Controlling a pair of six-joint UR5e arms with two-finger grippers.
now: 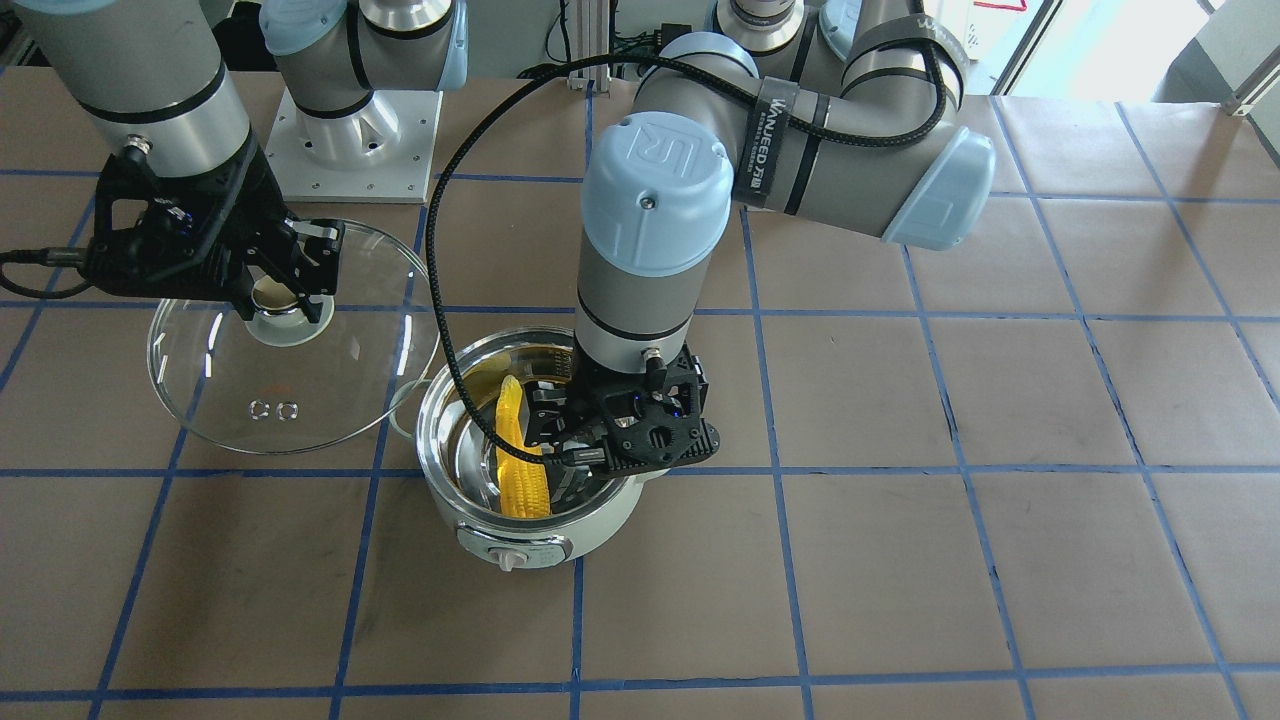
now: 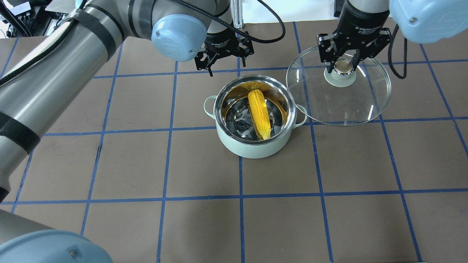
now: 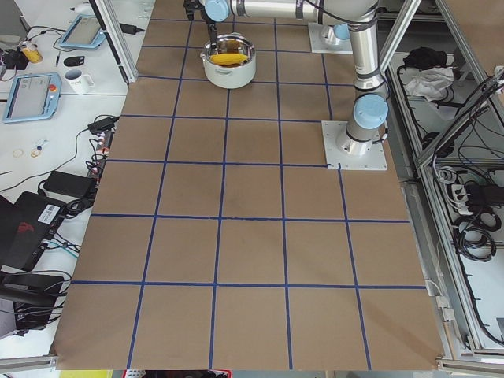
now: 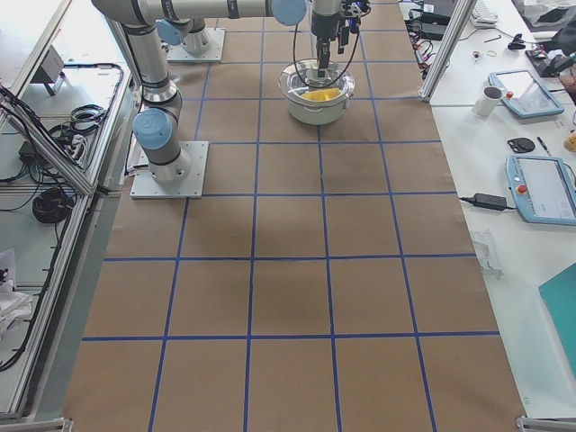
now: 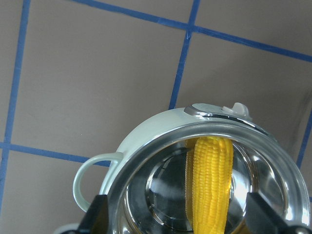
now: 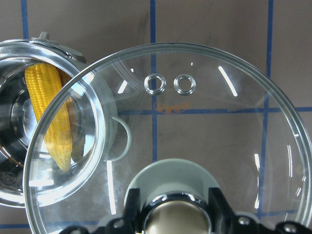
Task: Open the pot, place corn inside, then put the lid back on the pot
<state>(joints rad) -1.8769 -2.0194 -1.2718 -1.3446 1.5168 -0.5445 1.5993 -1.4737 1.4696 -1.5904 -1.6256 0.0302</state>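
The mint-green pot [image 2: 252, 149] stands open on the table. The yellow corn [image 2: 259, 113] lies inside it, leaning on the steel wall, and also shows in the left wrist view [image 5: 210, 185]. My left gripper [image 2: 223, 58] is open and empty, just above the pot's far rim, its fingers [image 5: 97, 214] spread either side of the corn. My right gripper [image 2: 343, 65] is shut on the knob of the glass lid [image 2: 340, 106] and holds it in the air to the right of the pot. The lid's edge [image 6: 63, 97] overlaps the pot's rim.
The brown table with its blue tape grid [image 2: 241, 193] lies around the pot. The right arm's base plate [image 1: 350, 140] sits behind the lid. A black cable [image 1: 440, 300] loops from the left arm beside the pot.
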